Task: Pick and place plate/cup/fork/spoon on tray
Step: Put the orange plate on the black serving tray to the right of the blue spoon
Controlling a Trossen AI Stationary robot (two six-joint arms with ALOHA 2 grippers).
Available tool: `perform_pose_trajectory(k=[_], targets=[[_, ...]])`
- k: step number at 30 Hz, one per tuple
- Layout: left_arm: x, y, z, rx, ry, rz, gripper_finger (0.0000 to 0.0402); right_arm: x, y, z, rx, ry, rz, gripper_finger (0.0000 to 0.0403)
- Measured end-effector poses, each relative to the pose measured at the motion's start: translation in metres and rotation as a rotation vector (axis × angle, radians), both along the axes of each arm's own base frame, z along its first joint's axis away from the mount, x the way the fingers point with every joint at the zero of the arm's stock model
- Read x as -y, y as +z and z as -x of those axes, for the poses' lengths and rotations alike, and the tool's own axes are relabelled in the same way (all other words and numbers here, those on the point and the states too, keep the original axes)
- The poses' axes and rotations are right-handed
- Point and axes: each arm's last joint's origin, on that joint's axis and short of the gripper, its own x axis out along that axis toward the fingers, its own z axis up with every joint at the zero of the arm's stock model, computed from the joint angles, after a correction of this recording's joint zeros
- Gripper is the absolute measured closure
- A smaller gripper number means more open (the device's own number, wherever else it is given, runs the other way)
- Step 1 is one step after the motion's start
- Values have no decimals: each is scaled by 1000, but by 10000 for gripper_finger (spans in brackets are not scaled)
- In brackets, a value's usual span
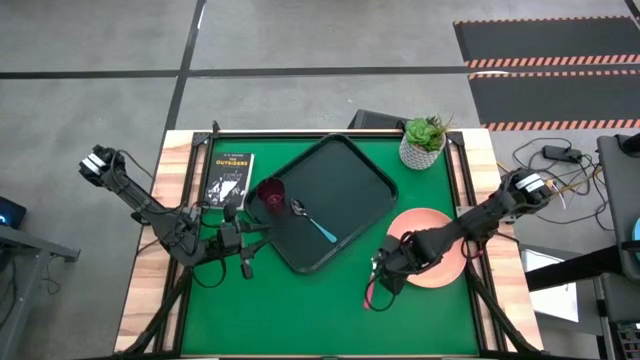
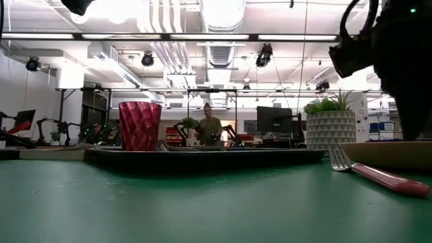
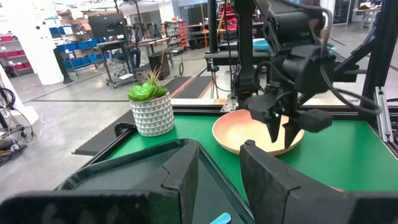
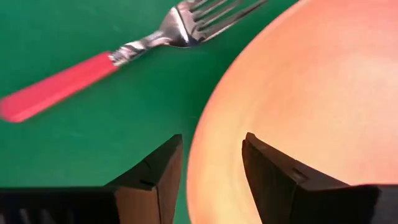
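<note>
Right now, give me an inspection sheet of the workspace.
Surface: green mat on a wooden table.
Job's things: cup and spoon on the tray; plate and fork on the mat.
Clutter: book, potted plant.
Hands: right hand open, straddling the plate's rim; left hand open beside the tray.
Cables: loose cables on the floor, right.
Surroundings: a person stands beyond the table.
</note>
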Motion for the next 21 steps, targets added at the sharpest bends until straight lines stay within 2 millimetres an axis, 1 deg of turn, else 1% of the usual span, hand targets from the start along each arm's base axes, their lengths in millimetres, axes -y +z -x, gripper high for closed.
perform_pose_trajectory(k=[6,9,12,18,19,21], targets=[[0,1,0,8,0,6,302,-4,-16,-4,-28,18,61,264],[0,0,0,9,0,7,302,-5,-22,-6,-37,22,70,279],[0,0,0,9,0,7,302,-5,-24,-7,-44,10,72,305],[0,0,0,8,0,6,302,-6,-24,-6,-44,-10,69,376],[0,0,0,8,0,6,302,-7,-23,-5,-47,-11,71,384],[0,0,0,8,0,6,302,-9,-23,-4,-47,-12,64,388]])
